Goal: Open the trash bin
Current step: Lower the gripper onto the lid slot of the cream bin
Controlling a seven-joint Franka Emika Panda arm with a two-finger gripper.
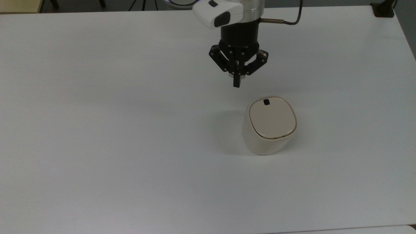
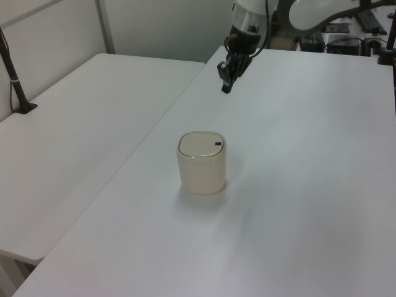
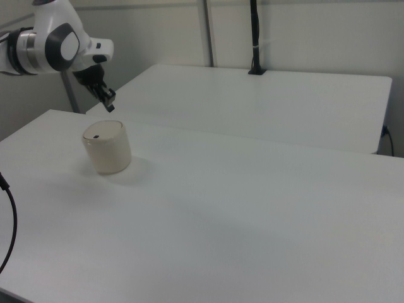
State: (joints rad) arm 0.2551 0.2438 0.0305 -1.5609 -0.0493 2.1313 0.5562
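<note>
The cream trash bin [image 1: 268, 130] [image 2: 202, 164] [image 3: 107, 149] stands upright on the white table [image 1: 97, 130], its flat lid down. A small black button [image 1: 266, 102] [image 2: 218, 145] sits near the lid's edge, on the side nearest the arm. My black gripper [image 1: 236, 84] [image 2: 224, 86] [image 3: 110, 106] hangs in the air above the table, up and to the left of the bin in the top view, apart from it. Its fingers are shut together with nothing between them.
A second white table [image 2: 68, 130] [image 3: 265, 101] adjoins this one. A black post [image 2: 12, 74] [image 3: 255, 38] is clamped to it. Another black clamp [image 1: 383, 9] sits at the table's far right corner in the top view. The arm's cable [image 1: 292, 18] trails behind the wrist.
</note>
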